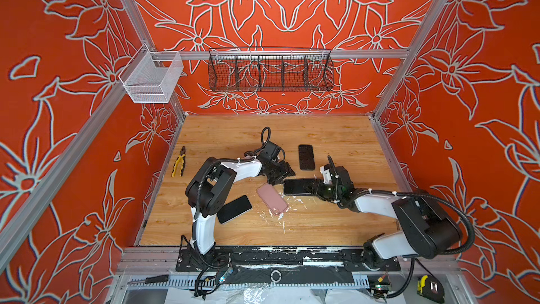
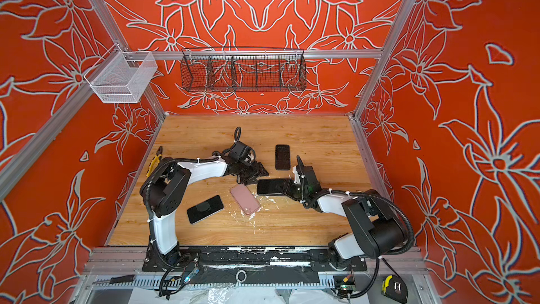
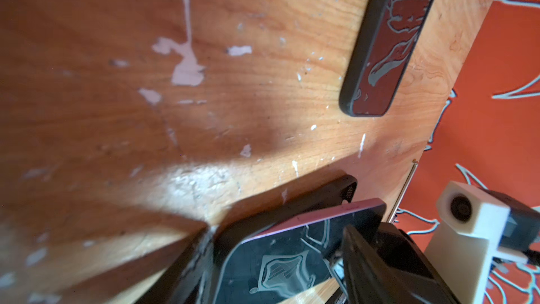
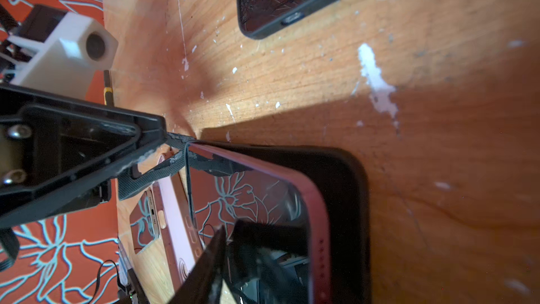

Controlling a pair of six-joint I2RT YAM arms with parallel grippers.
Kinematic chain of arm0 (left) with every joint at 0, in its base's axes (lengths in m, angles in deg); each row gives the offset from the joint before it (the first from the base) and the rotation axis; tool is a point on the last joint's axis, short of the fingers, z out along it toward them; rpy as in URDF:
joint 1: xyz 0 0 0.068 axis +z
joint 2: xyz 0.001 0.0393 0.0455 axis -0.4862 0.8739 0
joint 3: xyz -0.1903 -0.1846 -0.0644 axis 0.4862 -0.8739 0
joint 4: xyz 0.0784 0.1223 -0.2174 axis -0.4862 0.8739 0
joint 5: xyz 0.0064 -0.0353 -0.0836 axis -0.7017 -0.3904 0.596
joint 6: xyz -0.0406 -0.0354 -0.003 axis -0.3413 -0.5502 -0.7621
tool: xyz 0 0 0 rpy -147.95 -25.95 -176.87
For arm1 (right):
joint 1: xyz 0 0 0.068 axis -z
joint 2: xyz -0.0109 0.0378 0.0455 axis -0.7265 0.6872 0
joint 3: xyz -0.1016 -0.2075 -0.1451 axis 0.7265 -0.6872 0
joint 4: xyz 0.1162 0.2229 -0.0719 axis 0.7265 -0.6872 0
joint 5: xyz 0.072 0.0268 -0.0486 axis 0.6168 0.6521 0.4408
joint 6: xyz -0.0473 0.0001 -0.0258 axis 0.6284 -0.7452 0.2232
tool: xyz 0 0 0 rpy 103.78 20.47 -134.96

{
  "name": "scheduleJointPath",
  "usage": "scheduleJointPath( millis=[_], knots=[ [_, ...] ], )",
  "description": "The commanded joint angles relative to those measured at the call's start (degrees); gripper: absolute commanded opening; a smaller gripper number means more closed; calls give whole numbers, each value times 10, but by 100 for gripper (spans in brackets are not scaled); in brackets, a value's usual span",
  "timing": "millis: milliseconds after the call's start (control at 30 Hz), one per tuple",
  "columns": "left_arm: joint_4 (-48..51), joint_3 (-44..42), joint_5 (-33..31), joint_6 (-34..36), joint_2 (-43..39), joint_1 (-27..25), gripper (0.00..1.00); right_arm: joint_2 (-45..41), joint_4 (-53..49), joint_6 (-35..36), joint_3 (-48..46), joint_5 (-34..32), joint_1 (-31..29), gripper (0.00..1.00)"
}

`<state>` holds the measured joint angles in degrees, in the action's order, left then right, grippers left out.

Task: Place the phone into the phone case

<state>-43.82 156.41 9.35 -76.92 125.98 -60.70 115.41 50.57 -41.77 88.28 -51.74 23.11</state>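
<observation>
Looking down on the bench [image 1: 336, 138], you saw the phone [image 1: 293, 186], pink-rimmed and screen up, lying mid-bench, only partly seated in the black phone case [image 4: 349, 188]. The left pincer [image 1: 283, 177] stood with jaws apart at the case's far-left corner, one finger [image 3: 187, 261] touching it. The right pincer [image 1: 312, 187] met the phone's right end. Whether either gripped, you could not tell.

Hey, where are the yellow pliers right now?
In a top view the pliers lie near the left edge of the table, just left of the left arm.
</observation>
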Motion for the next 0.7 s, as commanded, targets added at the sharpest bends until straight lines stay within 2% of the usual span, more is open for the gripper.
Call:
scheduleJointPath(
  millis=[0,267,667],
  knots=[
    [-17,12,23,5,10,-7,67,-9,-147,22,-8,-70,-3,50],
    [-16,16,26,6,4,-2,67,-78,-213,48,10,-110,-2,64],
    [-22,6,33,3,-10,0,68,-144,-353,122,81,-183,-3,70]
  ],
)
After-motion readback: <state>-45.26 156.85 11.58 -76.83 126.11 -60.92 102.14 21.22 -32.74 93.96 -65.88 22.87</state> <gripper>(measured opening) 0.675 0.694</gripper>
